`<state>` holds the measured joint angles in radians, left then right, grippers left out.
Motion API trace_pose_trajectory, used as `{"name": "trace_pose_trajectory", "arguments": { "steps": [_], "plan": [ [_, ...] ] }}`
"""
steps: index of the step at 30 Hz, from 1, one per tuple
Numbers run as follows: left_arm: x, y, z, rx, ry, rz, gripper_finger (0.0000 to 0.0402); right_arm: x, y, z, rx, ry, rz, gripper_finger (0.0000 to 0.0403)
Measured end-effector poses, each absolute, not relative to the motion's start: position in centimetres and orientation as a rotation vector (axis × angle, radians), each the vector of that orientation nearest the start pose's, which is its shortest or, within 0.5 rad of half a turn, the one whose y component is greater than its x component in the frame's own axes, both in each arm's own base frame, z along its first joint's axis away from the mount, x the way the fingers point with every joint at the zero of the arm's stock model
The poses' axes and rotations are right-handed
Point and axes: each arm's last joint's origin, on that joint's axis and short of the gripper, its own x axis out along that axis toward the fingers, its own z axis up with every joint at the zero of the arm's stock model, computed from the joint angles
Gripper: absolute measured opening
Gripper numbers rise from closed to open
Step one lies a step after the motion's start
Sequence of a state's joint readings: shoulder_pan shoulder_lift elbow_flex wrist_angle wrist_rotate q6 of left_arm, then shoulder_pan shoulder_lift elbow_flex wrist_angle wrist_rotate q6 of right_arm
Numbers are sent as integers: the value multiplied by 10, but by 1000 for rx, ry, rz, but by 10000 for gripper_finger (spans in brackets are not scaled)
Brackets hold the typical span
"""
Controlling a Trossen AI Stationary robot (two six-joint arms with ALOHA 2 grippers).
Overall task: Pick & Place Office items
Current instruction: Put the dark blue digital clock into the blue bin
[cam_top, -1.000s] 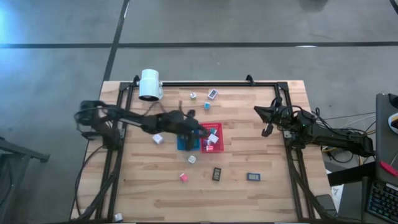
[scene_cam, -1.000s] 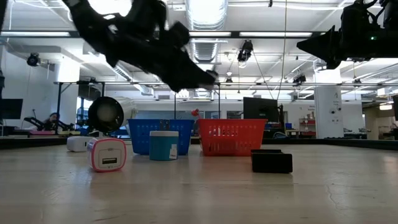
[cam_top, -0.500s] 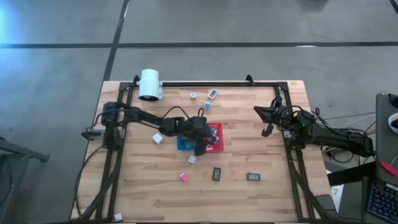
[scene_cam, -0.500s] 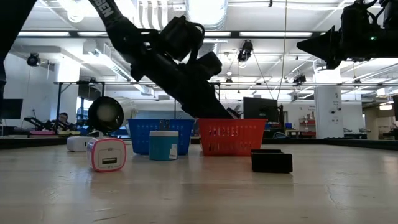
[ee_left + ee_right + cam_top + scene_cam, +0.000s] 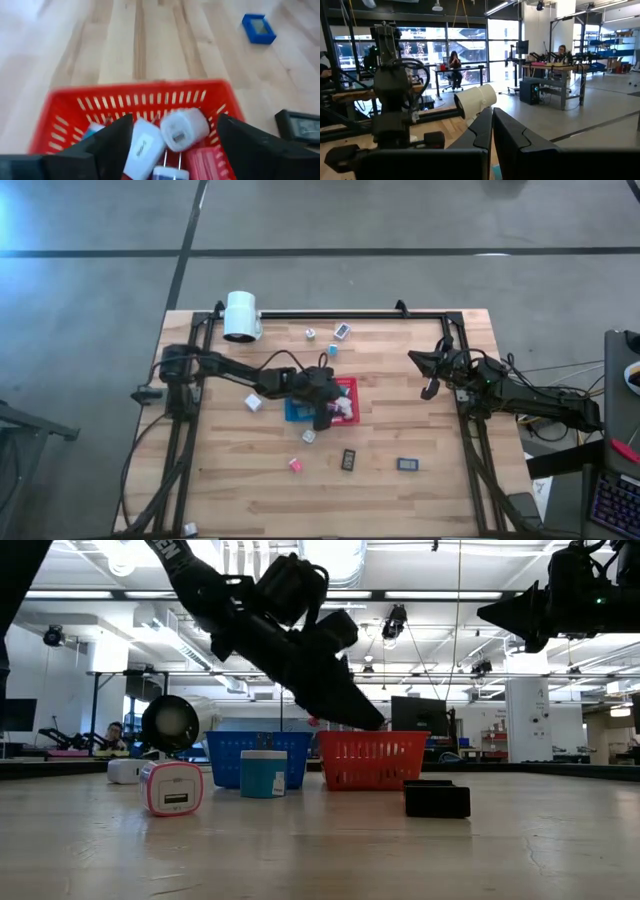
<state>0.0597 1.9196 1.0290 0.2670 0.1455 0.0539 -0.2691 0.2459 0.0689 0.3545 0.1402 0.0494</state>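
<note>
Releasing into the red tray (image 5: 150, 100): left gripper (image 5: 172, 137), fingers spread and empty above a white charger (image 5: 184, 129), should rise straight clear of the rim; right gripper (image 5: 428, 387) waits clenched.

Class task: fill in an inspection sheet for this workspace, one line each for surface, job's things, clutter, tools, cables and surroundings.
Surface: pale wooden plank table, black rails along its edges.
Job's things: white plug-in cubes lie in the red perforated plastic basket; a pink-rimmed cube, a teal cube and a dark flat rectangle stand loose on the table.
Clutter: blue perforated basket; big white cylinder at the far edge.
Tools: left tool open above the red basket; right tool shut, raised at the table's right side.
Cables: bundle behind the right arm.
Surroundings: seated people at desks.
</note>
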Motion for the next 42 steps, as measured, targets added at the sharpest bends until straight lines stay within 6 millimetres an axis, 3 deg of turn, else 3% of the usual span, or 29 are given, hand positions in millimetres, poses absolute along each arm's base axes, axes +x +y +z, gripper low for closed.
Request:
{"name": "trace_pose_trajectory", "arguments": {
  "steps": [7,11,14,18,22,26,28,34,42],
  "plan": [
    [367,16,194,61,501,-187,298,106,-33,200,37,-180,-401,13],
    [331,13,226,108,390,-194,283,106,-33,200,39,-176,-396,13],
    [293,12,234,145,307,-179,265,106,-33,200,41,-176,-394,13],
    [241,11,225,180,192,-110,224,106,-33,199,41,-176,-394,13],
    [199,13,206,187,149,36,151,106,-33,199,41,-175,-394,13],
    [173,16,200,200,93,124,46,107,-33,200,40,-178,-395,13],
    [164,17,200,187,56,117,13,107,-33,200,38,-177,-395,13],
    [154,18,195,160,28,49,6,107,-33,199,39,-175,-397,13],
    [150,26,188,114,88,96,6,108,-34,198,42,-164,-398,13]
  ]
}}
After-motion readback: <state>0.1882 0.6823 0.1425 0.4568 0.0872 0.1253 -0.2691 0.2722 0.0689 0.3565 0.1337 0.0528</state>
